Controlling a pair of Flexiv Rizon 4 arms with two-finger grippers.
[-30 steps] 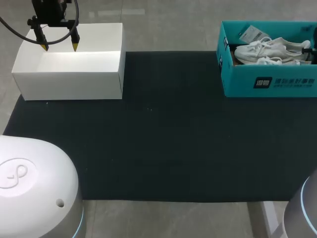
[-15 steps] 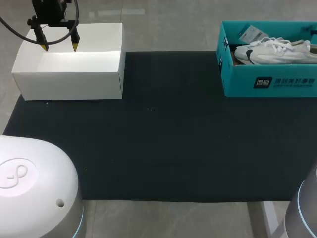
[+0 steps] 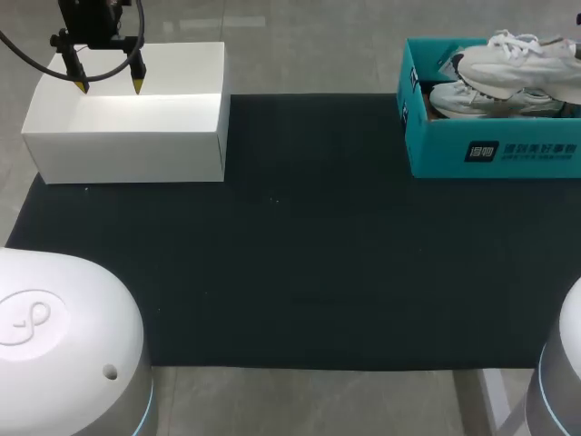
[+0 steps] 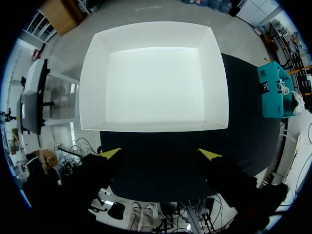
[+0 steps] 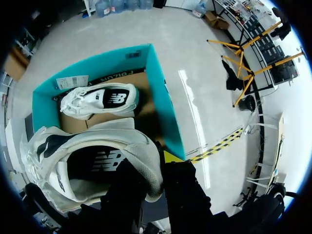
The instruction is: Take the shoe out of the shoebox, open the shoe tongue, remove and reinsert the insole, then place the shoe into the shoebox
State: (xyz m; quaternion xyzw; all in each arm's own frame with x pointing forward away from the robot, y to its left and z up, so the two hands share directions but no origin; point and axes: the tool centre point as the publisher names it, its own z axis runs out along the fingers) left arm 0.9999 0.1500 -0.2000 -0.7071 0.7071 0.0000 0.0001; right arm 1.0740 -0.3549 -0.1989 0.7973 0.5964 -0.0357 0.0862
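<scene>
- Extraction is the step in hand: the shoe (image 3: 517, 59) is hanging tilted just above the open top of the shoebox (image 3: 490, 150), while a second shoe (image 3: 490, 100) is lying inside it.
- The right gripper (image 5: 156, 168) is clamping the raised shoe's heel collar, one finger inside the opening and one outside.
- The left gripper (image 3: 107, 84) is hovering with its fingers spread and holding nothing, well apart from the shoebox, over a white box (image 3: 127, 136).
- By my reading, the next move is calling for the shoe to clear the shoebox's wall and come down on the dark mat (image 3: 318, 254) beside the shoebox, where the tongue can be opened.
</scene>
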